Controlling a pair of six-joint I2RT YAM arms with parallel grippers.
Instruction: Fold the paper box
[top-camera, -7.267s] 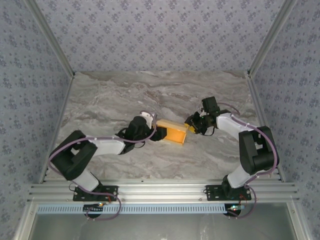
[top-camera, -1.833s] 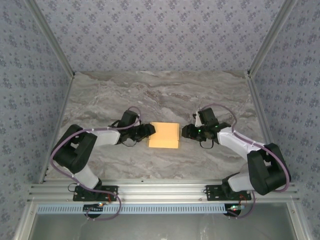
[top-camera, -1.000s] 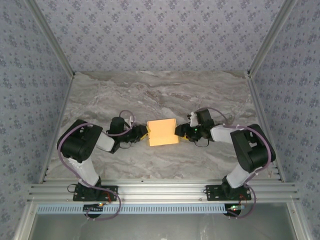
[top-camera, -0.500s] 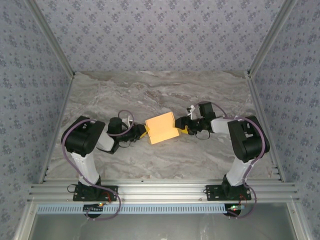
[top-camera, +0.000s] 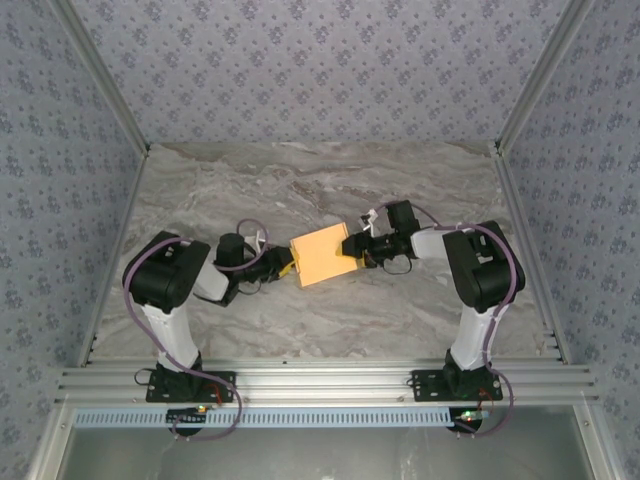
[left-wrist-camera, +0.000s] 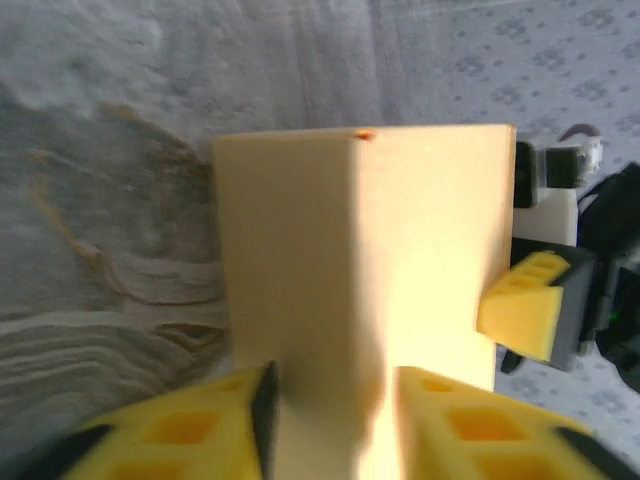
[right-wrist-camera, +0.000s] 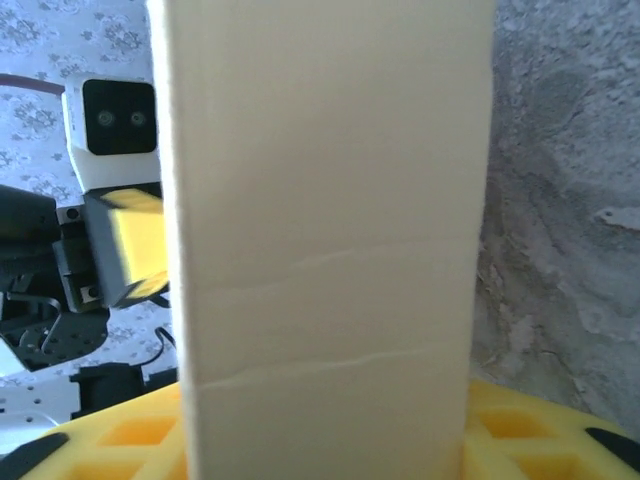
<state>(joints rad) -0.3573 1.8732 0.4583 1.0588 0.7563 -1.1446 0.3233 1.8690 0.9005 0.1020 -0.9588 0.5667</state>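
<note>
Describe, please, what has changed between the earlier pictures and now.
Both arms closed in on the paper box: the left gripper and the right gripper, which stood off its ends shortly before, now clamp it between their fingers. The box has turned counterclockwise, its right end swinging toward the far side. It stays closed, over the middle of the table.

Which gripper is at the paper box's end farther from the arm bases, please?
The right gripper: its end of the paper box lies farther back than the left gripper's.
</note>
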